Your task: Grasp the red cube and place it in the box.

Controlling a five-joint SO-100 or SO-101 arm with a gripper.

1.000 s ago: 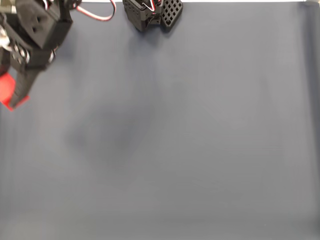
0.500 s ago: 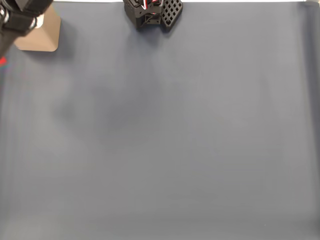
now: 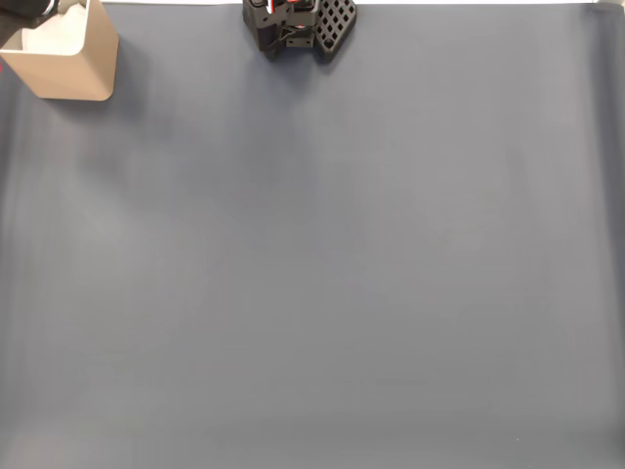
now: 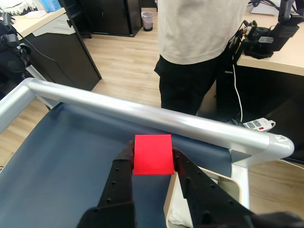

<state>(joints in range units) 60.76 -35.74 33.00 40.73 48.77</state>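
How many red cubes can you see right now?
1. The cube is held between the end effector's fingers in the wrist view, above the mat and beside the box. Others could be hidden inside the box.

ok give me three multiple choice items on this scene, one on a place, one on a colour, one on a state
1. In the fixed view, the box sits at:
A. top left corner
B. centre
C. bottom right

2. The cube between the fingers is:
A. blue
B. red
C. green

3. In the wrist view, the gripper is:
A. open and empty
B. shut on the cube
C. resting flat on the mat

Answers:
1 A, it stands on the mat against the upper left edge.
2 B, its face is bright red.
3 B, both fingers press its sides, held up off the mat.
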